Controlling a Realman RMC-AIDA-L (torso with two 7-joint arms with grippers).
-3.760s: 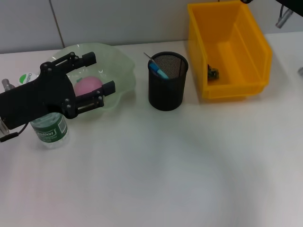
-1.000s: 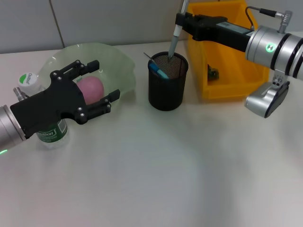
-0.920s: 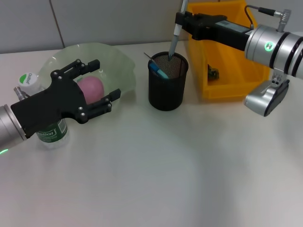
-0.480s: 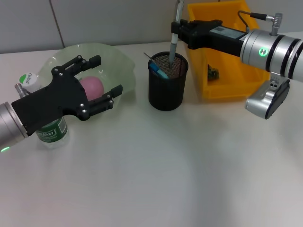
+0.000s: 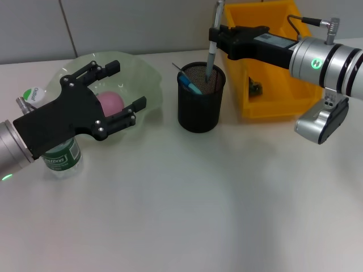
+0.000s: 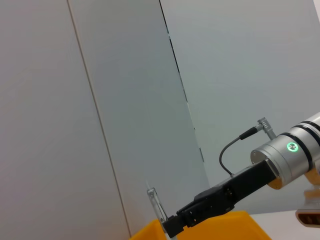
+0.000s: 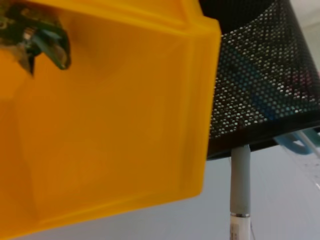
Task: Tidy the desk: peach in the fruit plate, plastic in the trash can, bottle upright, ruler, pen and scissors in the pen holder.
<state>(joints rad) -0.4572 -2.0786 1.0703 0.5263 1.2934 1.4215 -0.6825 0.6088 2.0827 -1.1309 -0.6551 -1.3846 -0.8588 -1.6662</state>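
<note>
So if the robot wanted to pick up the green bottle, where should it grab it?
Around the middle, I think, coming in from the side. The bottle stands upright with a round body, so a claw can close across it there. The left claw hangs open over the bowl. The bowl sits just behind, so the front side looks freer.

Pen holder point(image 5: 201, 97) stood mid-desk toward the back, w/ the bin point(image 5: 272, 59) just beside it on the right. Plate point(image 5: 122, 85) sat left of the holder, peach point(image 5: 109, 103) in it. Bottle point(image 5: 59, 153) stood upright in front of the plate's left edge. Left gripper point(image 5: 116, 93) hung over plate and peach. Right gripper point(image 5: 218, 39) was above the holder's back rim, pen point(image 5: 211, 54) upright, tip inside the holder. Small item point(image 5: 254, 87) lay in the bin, prob. the plastic.
</note>
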